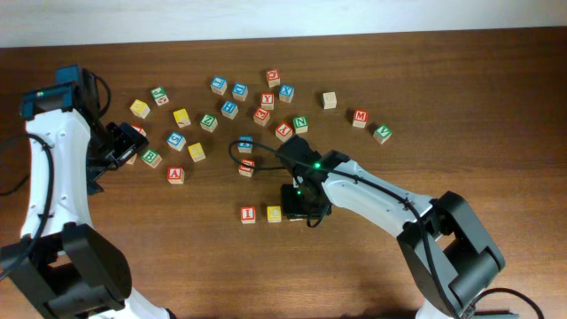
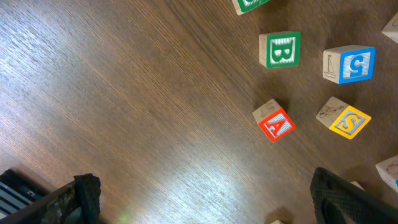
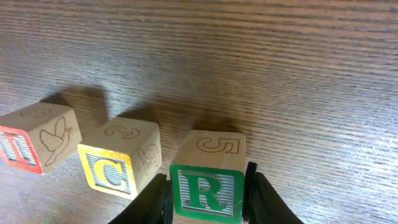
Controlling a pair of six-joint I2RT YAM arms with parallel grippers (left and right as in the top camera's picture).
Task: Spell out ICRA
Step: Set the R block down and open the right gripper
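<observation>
Green R (image 3: 208, 190), clamped in the right hand (image 3: 208, 200), stands just beside yellow C (image 3: 111, 171), with red I (image 3: 22, 149) beyond. Seat it level, face in line with C, then open and lift straight up. Count: one I, one C, one R in the row. One red A (image 2: 277, 124) lies apart on the table (image 2: 124, 93), near the wide, empty left hand (image 2: 208, 202).

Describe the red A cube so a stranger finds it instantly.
Look at the table's left side, beside the left arm. A green B cube and a yellow S cube sit there; the red A cube lies between them, nearer the robot, the trio's only red one.
</observation>
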